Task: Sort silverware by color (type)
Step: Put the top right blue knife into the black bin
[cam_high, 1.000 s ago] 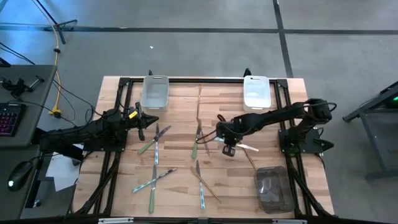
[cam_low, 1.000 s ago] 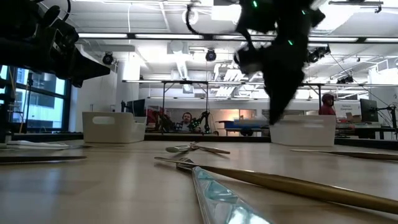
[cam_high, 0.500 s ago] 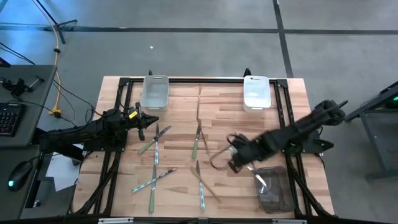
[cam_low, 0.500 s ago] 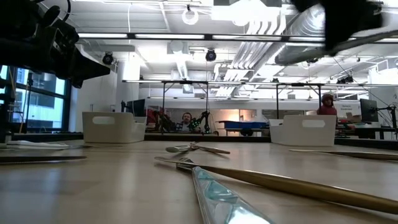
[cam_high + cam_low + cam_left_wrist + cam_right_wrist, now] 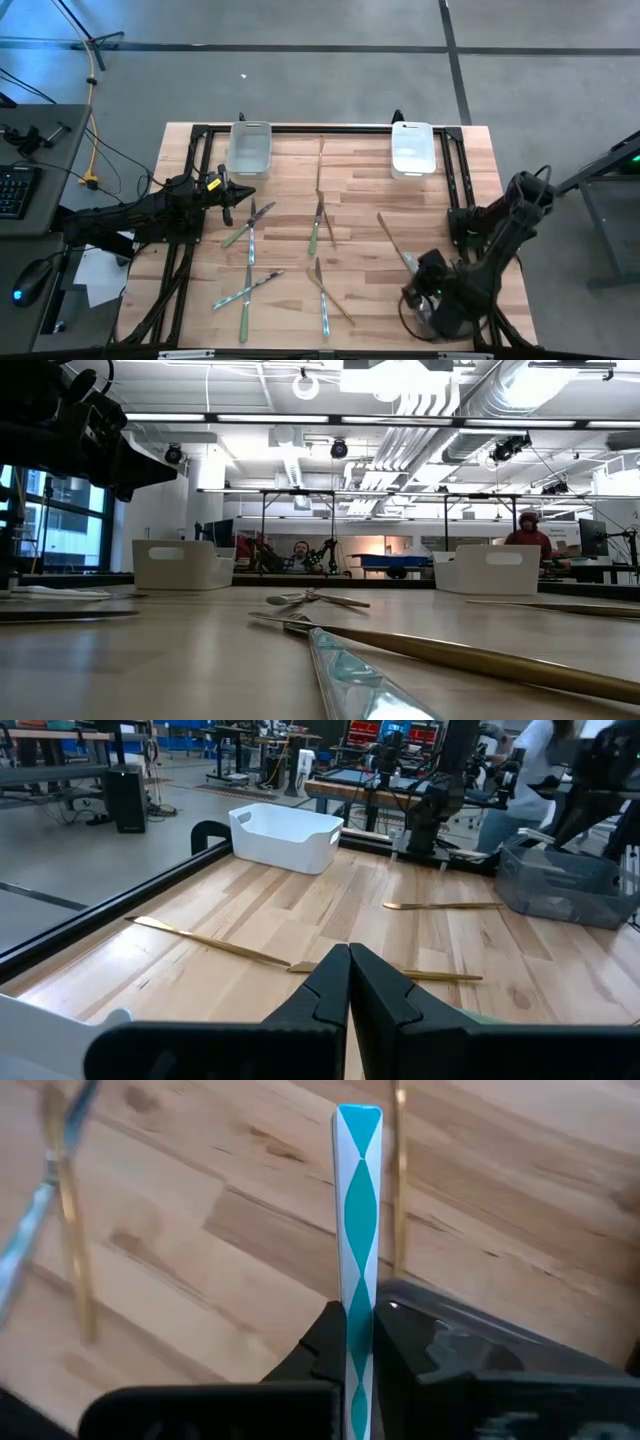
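Light wooden counter (image 5: 350,190) in an open workshop, cutlery scattered.
Right pincer (image 5: 360,1342) pinches a slim teal-and-white patterned utensil (image 5: 357,1210) above the clear bin's rim (image 5: 470,1330); tilted release could miss it. Left pincer (image 5: 349,982) waits, pressed together.

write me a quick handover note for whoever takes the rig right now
Right hand: shut on a teal-and-white patterned utensil, held over the clear grey bin at the table's near right corner.
Left hand: shut, empty, waiting at the left side near the left white bin.
On the table: a gold piece lies right of centre; a crossed pair in the middle; more pieces at left and near front.
The right white bin sits at the far edge.
Done: one piece lifted, not yet dropped.
Left: release it into the grey bin, then sort all pieces on the wood.
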